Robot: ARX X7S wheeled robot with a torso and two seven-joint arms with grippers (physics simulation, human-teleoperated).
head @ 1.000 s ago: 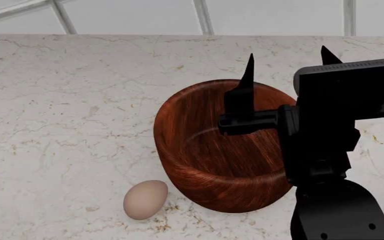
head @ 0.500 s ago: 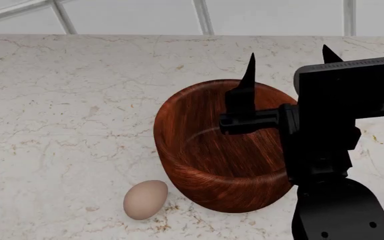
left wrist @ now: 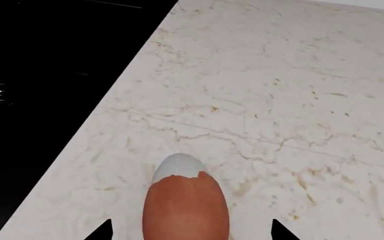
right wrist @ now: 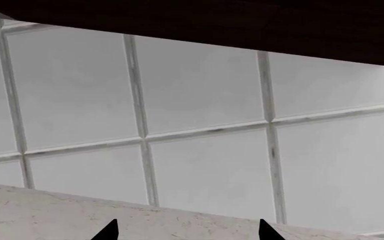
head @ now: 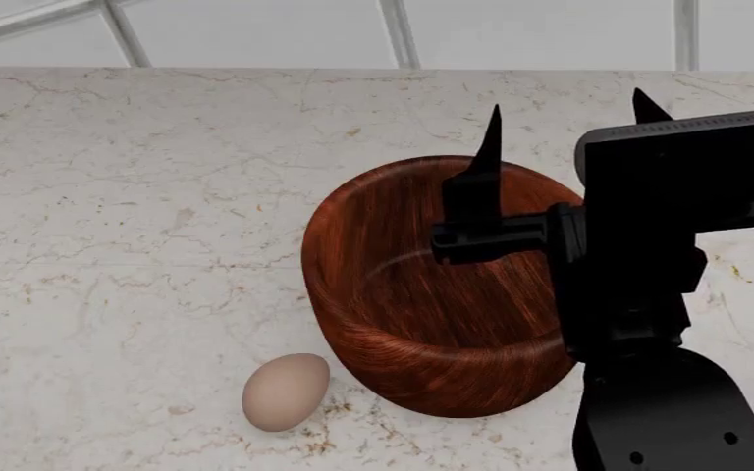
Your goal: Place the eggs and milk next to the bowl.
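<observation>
Pale beige egg [head: 286, 392] lies on marble bench [head: 129, 216] just beside dark streaky wooden bowl [head: 403, 343], nothing visible inside; reddish-brown egg [left wrist: 186, 207], whitish-ended, sits between left tool [left wrist: 190, 231] tips, grip uncertain; right tool [head: 567, 132] raised over bowl, fingers apart, empty.

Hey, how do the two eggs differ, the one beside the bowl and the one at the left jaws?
The pale beige egg is one even colour; the reddish-brown egg has a whitish patch at one end. The beige egg lies close beside the wooden bowl, with no gripper near it; the brown one sits between the two finger tips of the left gripper, whether gripped I cannot tell. Both are smooth ovals over the marble counter.
</observation>
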